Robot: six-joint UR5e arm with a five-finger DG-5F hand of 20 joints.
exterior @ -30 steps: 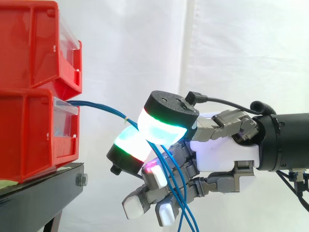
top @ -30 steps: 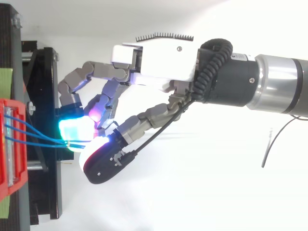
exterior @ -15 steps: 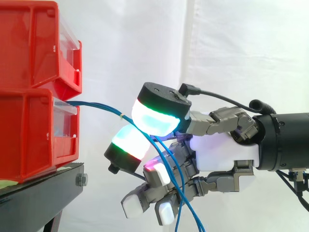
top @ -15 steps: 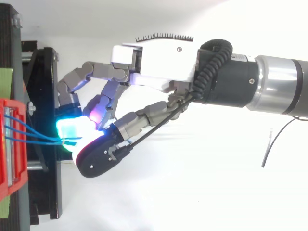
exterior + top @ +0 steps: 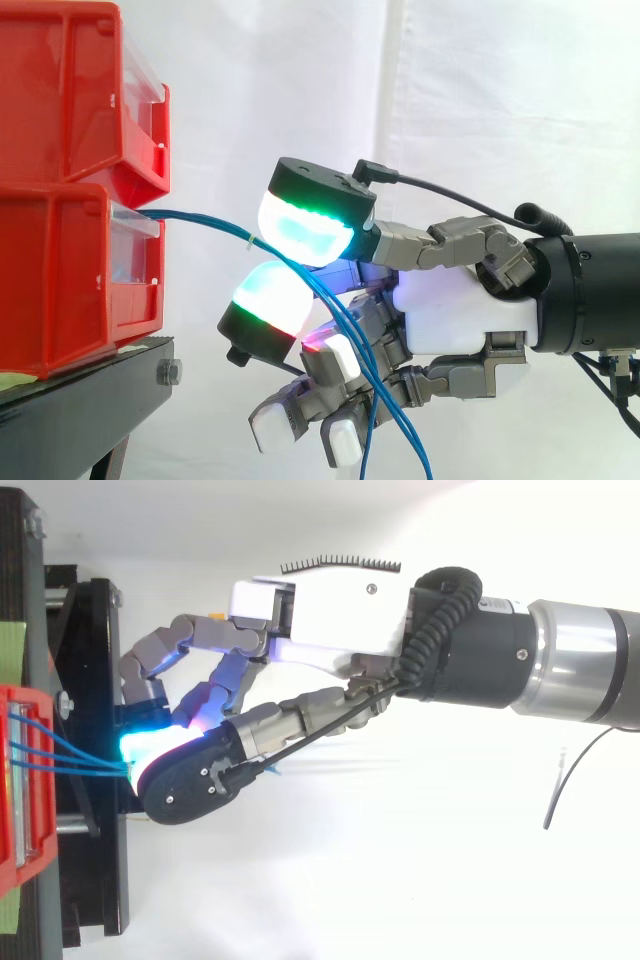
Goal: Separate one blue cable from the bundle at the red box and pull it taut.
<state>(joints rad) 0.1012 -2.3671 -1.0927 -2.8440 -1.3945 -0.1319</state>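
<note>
Several thin blue cables leave the front of the lower red bin and run right as a bundle, bound by a small white tie. Past the tie they fan out and hang down across the curled fingers. My hand reaches in from the right, about level with that bin. A green-glowing thumb pad lies on top of the bundle and a cyan fingertip sits under it, pinching it just past the tie. From above, the hand covers the cables right of the tie.
An upper red bin is stacked on the lower one; both stand on a black stand at the left. A white curtain hangs behind. Open space lies below and right of the hand.
The thumb has slid left and slightly up along the bundle towards the tie and the bin. The hanging cables have spread further apart below the hand. The arm has barely moved.
</note>
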